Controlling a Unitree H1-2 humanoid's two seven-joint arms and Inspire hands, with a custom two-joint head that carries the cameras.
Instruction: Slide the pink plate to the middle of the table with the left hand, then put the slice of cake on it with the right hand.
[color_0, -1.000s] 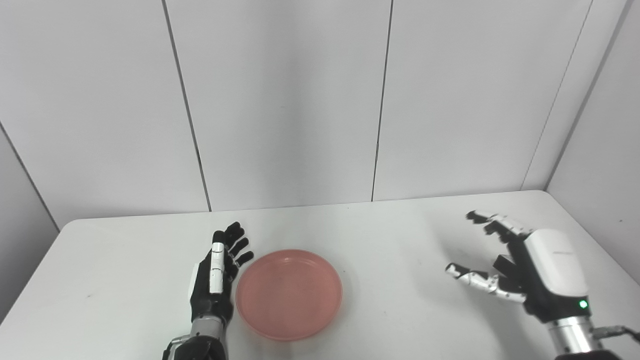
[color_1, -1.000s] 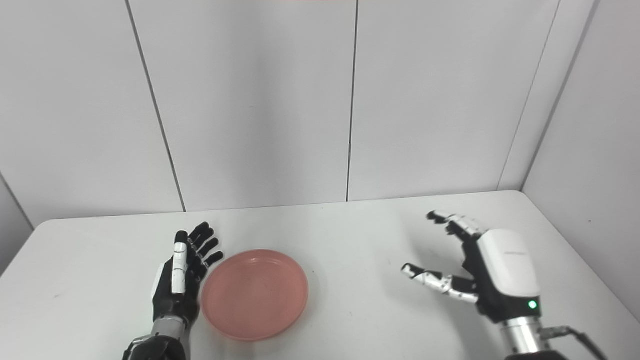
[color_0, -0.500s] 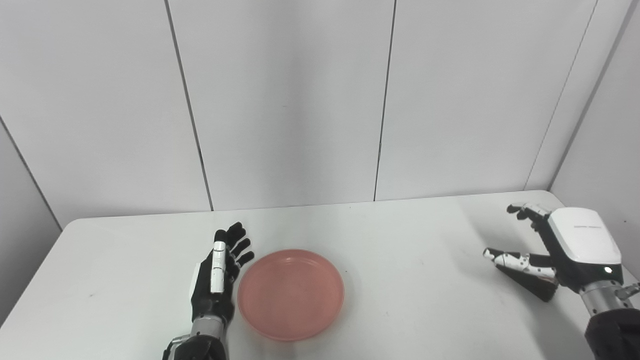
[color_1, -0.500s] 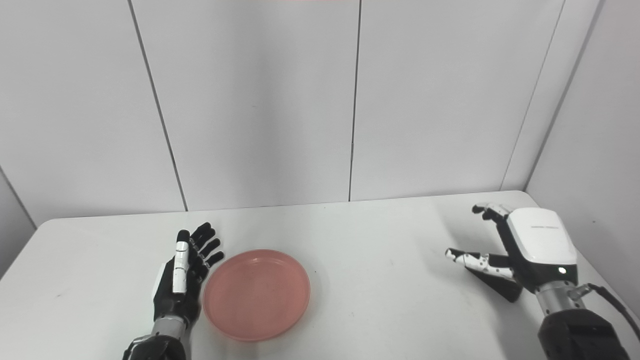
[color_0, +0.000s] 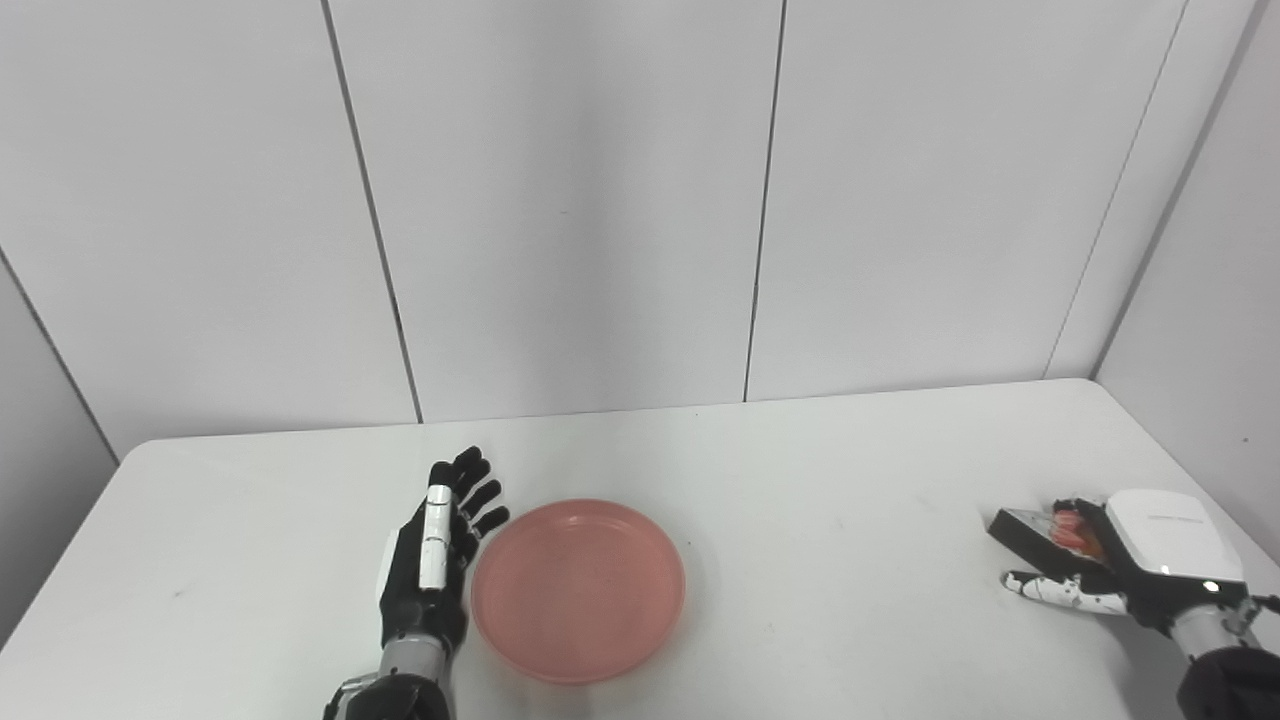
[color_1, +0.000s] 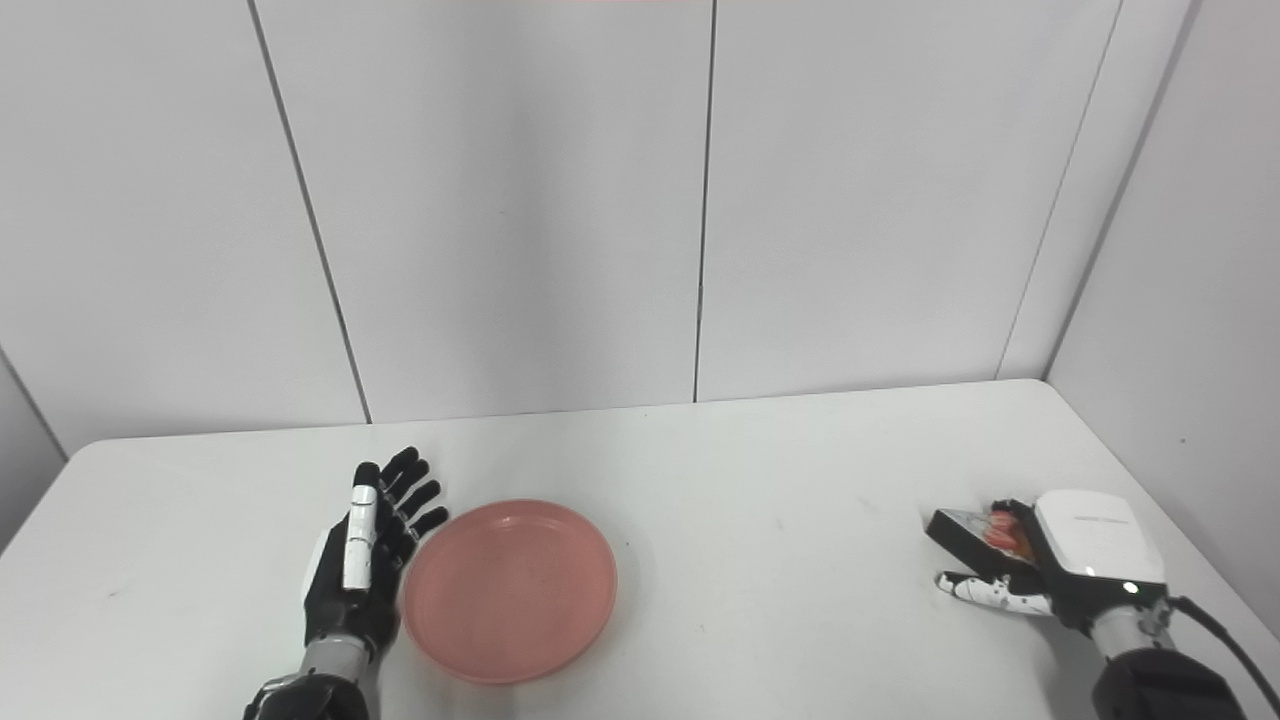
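The pink plate (color_0: 578, 588) lies on the white table (color_0: 800, 470), left of the middle and near the front edge. My left hand (color_0: 432, 560) is open, flat and upright, with its palm beside the plate's left rim; I cannot tell if it touches. The slice of cake (color_0: 1032, 530), a dark wedge with red topping, lies at the right of the table. My right hand (color_0: 1140, 560) is low over it. Its fingers reach over the top of the cake's back end, and its thumb (color_0: 1050, 588) is stretched out along the near side, apart from the cake.
Grey wall panels stand behind the table and along its right side. The table's right edge is close behind my right hand. Bare tabletop (color_1: 780, 560) lies between the plate and the cake.
My right hand has swung right and come down around the cake, which now shows in front of its fingers. My left hand and the plate have stayed put.
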